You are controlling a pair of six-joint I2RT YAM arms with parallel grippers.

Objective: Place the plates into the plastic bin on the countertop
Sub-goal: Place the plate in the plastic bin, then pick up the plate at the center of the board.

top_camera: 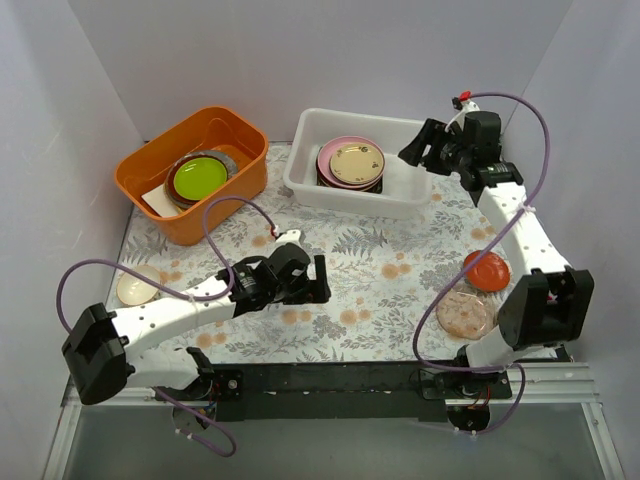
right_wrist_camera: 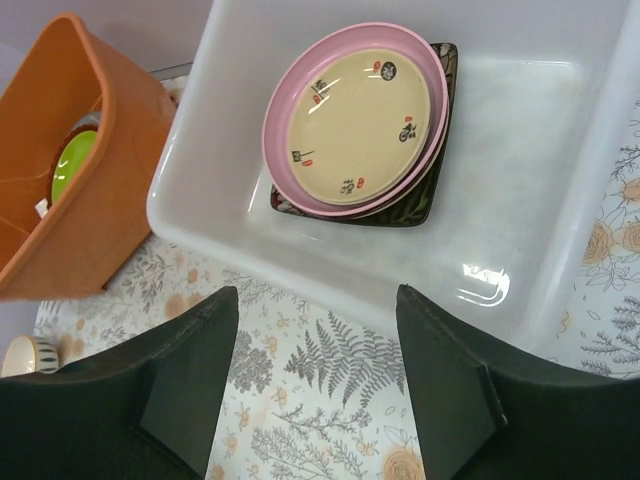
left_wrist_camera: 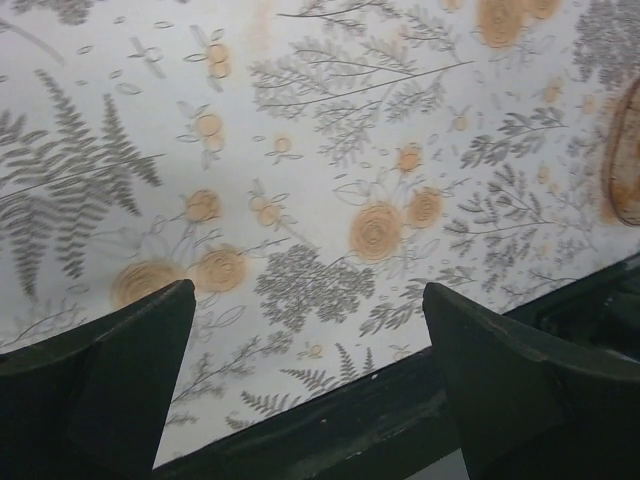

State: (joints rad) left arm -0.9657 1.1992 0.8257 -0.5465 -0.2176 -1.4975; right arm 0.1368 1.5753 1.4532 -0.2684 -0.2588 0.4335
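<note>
From above: orange-red plate point(top_camera: 487, 270) and speckled plate point(top_camera: 465, 313) lie on the tabletop point(top_camera: 370, 260), outside the plastic bin point(top_camera: 350, 198); stiff, slick, breakable, likely best pinched at the rim; left wrist: left fingers point(left_wrist_camera: 110, 370) apart, empty; right wrist: right fingers point(right_wrist_camera: 190, 370) apart, empty, beside the bin.

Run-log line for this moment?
bin: three plates stacked | right gripper: open, by bin | left gripper: open, over countertop | orange-red plate, speckled plate: on countertop

plates point(right_wrist_camera: 360, 120) in plastic bin point(right_wrist_camera: 520, 200): 3 | plates on countertop point(top_camera: 360, 270): 2 | orange tub point(top_camera: 222, 200): 1
</note>
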